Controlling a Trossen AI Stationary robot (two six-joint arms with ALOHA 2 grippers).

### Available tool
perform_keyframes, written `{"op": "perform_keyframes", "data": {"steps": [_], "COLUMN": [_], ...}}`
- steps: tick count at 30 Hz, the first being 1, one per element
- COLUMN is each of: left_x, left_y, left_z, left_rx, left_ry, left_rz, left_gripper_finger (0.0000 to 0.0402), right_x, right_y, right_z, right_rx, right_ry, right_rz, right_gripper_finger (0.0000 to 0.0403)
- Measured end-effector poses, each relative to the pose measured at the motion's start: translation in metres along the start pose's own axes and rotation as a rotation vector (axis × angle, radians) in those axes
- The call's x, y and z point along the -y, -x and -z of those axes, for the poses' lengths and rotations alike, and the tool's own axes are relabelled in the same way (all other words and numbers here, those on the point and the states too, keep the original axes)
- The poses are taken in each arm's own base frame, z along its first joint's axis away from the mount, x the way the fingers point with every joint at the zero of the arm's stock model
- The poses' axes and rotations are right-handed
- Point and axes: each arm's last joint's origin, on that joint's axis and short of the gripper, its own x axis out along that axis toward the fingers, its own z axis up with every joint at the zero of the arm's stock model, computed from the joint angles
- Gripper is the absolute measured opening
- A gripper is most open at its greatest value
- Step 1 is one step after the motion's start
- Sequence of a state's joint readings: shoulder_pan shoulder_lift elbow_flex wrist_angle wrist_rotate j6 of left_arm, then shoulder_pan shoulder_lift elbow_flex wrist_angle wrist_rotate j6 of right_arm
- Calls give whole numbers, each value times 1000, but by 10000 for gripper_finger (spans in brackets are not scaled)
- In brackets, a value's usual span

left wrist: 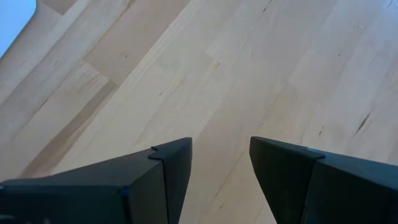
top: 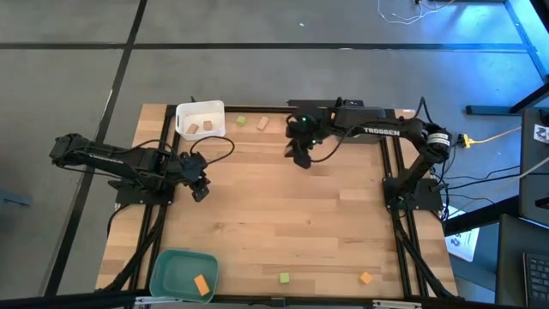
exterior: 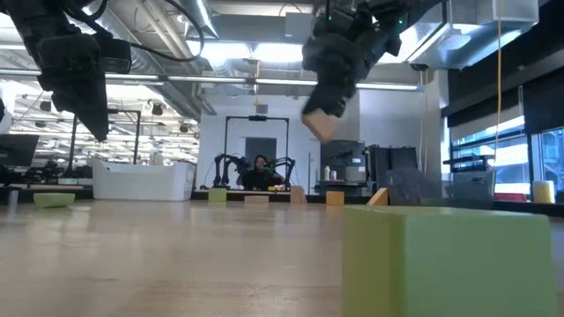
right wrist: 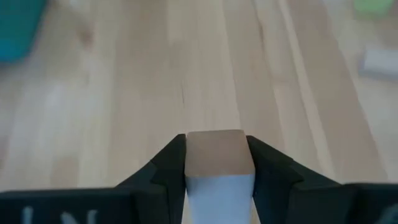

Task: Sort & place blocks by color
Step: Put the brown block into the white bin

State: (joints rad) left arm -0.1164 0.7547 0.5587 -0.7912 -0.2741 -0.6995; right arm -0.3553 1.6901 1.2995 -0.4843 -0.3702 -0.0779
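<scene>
Wooden table (top: 283, 215), right gripper (right wrist: 217, 155) jaws clamping tan block (right wrist: 217, 152) lengthwise, left gripper (left wrist: 221, 168) jaws apart, empty

You are looking across a pale wooden table (exterior: 176, 255) into a large, open workshop. Long ceiling lights (exterior: 256, 53) are glowing overhead among exposed pipes and ducts (exterior: 220, 81). At the far end a person (exterior: 261, 169) is sitting in a dark doorway frame (exterior: 257, 123) set in a pale wall. A white bin (exterior: 141, 180) is standing to the left, and dark cabinets and equipment (exterior: 397, 172) are standing to the right. Daylight is coming through windows (exterior: 520, 150) on the far right. From above, you are seeing a grey floor (top: 69, 86) crossed by dark lines, with cables (top: 497, 180) trailing on the right.
</scene>
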Motion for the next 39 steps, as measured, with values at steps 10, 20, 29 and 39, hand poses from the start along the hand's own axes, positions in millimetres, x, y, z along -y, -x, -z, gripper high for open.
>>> {"op": "perform_keyframes", "data": {"steps": [10, 20, 29, 39], "left_x": [-2, 15, 28, 32], "left_y": [0, 8, 24, 36], "left_z": [-2, -33, -57, -71], "left_rx": [60, 453, 737, 885], "left_ry": [1, 153, -184, -218], "left_rz": [-67, 21, 19, 114], "left_gripper_finger": [158, 158, 158, 158], "right_x": [0, -3, -20, -48], "right_y": [4, 15, 17, 14], "right_z": [-27, -53, -61, -67], "right_rx": [268, 543, 626, 703], "right_ry": [-43, -1, 205, 338], "right_rz": [-24, -47, -182, -226], "right_gripper_finger": [133, 133, 133, 133]}}
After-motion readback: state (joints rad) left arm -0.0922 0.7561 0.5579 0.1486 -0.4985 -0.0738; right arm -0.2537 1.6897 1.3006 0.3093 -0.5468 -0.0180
